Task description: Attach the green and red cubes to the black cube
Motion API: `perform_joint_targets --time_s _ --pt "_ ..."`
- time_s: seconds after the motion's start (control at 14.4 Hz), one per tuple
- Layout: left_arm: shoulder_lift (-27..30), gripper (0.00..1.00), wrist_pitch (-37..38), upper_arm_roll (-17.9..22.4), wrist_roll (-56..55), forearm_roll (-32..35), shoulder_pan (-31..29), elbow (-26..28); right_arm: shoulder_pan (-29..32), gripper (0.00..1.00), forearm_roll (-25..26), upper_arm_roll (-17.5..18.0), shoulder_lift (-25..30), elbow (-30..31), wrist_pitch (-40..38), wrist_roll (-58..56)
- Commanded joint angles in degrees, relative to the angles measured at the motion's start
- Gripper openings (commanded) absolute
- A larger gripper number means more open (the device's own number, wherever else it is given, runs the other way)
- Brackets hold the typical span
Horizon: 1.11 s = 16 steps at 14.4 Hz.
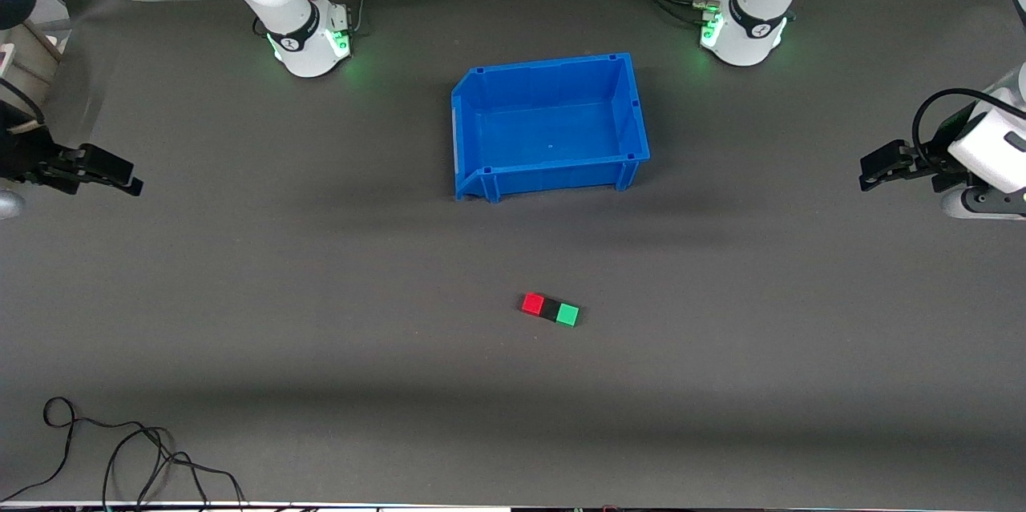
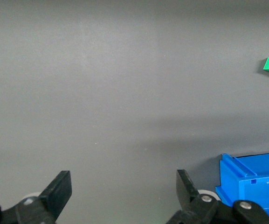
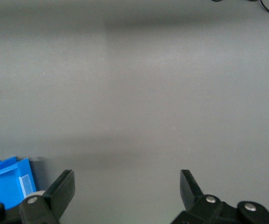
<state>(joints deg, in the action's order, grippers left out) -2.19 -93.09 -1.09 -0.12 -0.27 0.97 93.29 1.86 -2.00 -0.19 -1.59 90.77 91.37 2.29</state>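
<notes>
Cubes aside, each pincer hangs out at its own end of the tabletop (image 1: 321, 352), holding nothing: the left pincer (image 1: 870, 171) over the left arm's end, the right pincer (image 1: 128, 179) over the right arm's end, the left arm nearly still, the right arm still moving. In the left wrist view the left pincer (image 2: 124, 192) has its fingers (image 2: 59, 189) spread wide apart over bare grey surface; the right wrist view shows the right pincer (image 3: 127, 189) spread apart the same way, fingers (image 3: 65, 186) clear of everything. Between the two, toward the bases, sits the bin (image 1: 553, 175), blue and open-topped, a corner of it visible in each wrist view. Nearer the front camera than the bin, well apart from both pincers, the three cubes lie in one short row on the tabletop: the red cube (image 1: 532, 303) toward the right arm's end, the black cube (image 1: 550, 308) in the middle touching both, and the green cube (image 1: 567, 314) toward the left arm's end. A loose cable (image 1: 120, 448) lies at the tabletop's near edge, toward the right arm's end
</notes>
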Motion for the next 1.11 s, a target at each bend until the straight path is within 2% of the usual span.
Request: perform_joint_targets --time_s 0.0,0.42,1.04 --pt "1.48 1.00 0.72 0.03 0.73 1.24 0.44 0.76 0.96 0.99 1.21 1.34 1.42 1.69 0.21 1.23" --pt "1.48 1.00 2.03 0.03 0.91 1.24 0.44 -1.52 0.43 1.00 1.21 0.90 0.45 1.52 0.21 1.23" --pt "1.39 1.00 2.91 0.03 0.91 1.24 0.44 -1.97 0.43 1.00 1.21 0.90 0.45 1.43 0.13 1.32"
